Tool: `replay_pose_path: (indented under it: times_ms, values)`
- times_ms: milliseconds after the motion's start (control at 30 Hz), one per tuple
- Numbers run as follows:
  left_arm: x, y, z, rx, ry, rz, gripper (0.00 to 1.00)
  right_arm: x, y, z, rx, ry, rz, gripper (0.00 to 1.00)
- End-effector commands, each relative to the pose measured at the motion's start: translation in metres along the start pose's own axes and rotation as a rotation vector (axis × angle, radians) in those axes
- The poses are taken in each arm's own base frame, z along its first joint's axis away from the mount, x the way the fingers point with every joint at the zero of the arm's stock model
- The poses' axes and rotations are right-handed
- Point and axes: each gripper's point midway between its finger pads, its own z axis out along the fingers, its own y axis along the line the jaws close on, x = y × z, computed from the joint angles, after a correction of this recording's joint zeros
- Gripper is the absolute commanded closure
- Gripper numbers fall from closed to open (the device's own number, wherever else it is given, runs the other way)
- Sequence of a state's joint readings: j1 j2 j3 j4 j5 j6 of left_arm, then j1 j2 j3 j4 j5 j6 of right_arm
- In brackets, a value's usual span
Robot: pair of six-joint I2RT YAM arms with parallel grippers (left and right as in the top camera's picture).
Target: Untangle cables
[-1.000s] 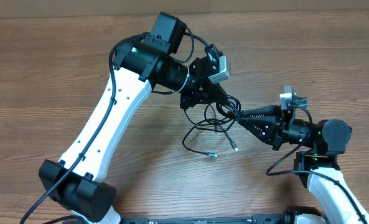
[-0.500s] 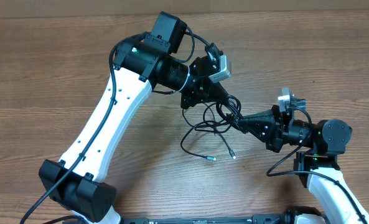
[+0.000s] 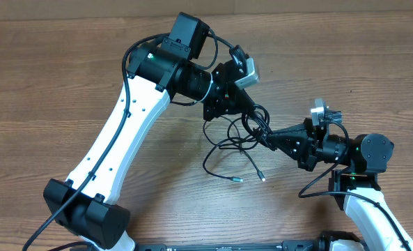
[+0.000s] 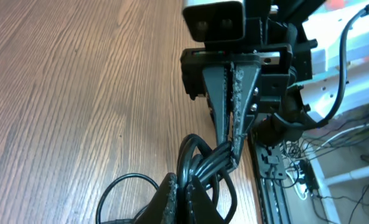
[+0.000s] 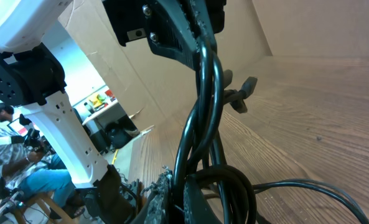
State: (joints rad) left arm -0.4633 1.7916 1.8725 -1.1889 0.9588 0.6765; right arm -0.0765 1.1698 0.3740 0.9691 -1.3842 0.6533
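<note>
Where the thin black cables (image 3: 223,150) hung slack, two silver-tipped plug ends (image 3: 238,179) dangled above the brown wood-grain table (image 3: 53,84), nearest the arm bases. Next back, the black right gripper (image 3: 265,138) had its jaws pinched together on the bundle. Just beyond it, the black left gripper (image 3: 255,117) was likewise clamped on the same strands, w/ a short stretch held btwn the two.

Both arms wear white shells on the long links, with black joints between. The left arm (image 3: 122,132) has a thin black cable along its side, a small green light on one joint and a silver camera (image 3: 246,72) at the wrist. The right arm (image 3: 366,209) shows a green light too. The right gripper (image 3: 267,139) is black, its tapering fingers (image 4: 218,93) rough-padded.
</note>
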Motion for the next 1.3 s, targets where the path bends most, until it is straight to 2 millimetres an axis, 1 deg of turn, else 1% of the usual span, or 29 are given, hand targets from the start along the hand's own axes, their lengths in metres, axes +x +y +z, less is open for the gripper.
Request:
replay_pose_path:
  times_ms: [0,100,467,800,1033,1267]
  values:
    - [-0.002,0.005,0.0,-0.025,0.003,-0.084,0.96,-0.003,0.005,0.001,-0.023,0.015,0.008,0.96]
    - [-0.002,0.01,0.0,-0.048,0.007,-0.112,0.96,-0.003,0.005,0.001,-0.023,0.015,0.036,0.96]
    - [0.006,0.048,-0.006,-0.263,0.043,-0.329,0.95,-0.003,0.005,0.001,-0.023,0.016,0.036,0.96]
    - [0.017,0.073,-0.016,-0.432,0.059,-0.476,0.96,-0.003,0.005,0.001,-0.023,0.016,0.043,0.96]
    - [0.026,0.088,-0.026,-0.553,0.066,-0.58,0.95,-0.004,0.005,0.001,-0.023,0.015,0.043,0.96]
    - [0.035,0.099,-0.035,-0.653,0.059,-0.691,0.95,-0.004,0.005,0.001,-0.023,0.015,0.039,0.96]
